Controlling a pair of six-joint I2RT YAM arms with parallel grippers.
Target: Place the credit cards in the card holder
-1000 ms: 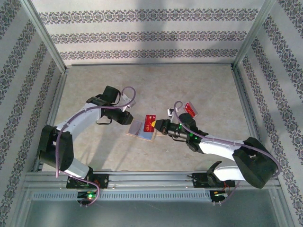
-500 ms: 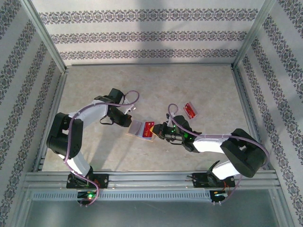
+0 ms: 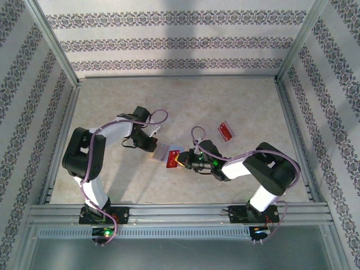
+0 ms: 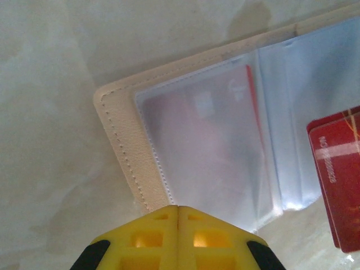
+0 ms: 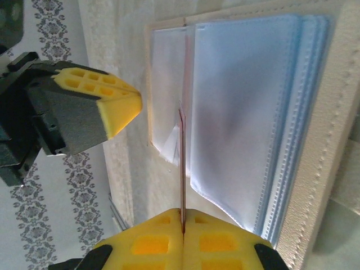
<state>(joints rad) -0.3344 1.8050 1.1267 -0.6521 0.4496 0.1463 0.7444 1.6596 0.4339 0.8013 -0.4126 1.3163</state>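
**A:** What has changed over the last second?

**B:** Both arms have moved down. The left tool [image 4: 178, 216] stood a crack apart and has now closed, with nothing between its yellow fingers. It has come down to the near edge of the small tan folding card holder [image 4: 121, 149], which lies open on the pale table [image 3: 112, 101].

**A:** Is it pressing the holder down?

**B:** I cannot tell. It sits right at the stitched edge, but contact is not clear.

**A:** And the other side?

**B:** The right tool [image 5: 183, 222] is clamped on a flat red rectangular credit card [image 5: 181, 157], seen edge-on from its wrist. It has lowered the card from above the holder, and the leading edge now points at the clear plastic pockets [image 5: 247, 101].

**A:** Is the card in yet?

**B:** Not that I can see. It looks lined up at a pocket mouth, so I judge the slide-in is the step at hand, with the left side placed to steady the holder.

**A:** Any other cards?

**B:** A tucked card [image 4: 208, 135] shows red behind one pocket. A spare card [image 3: 225, 130] lies on the table, well apart to the right, and still has to go in.
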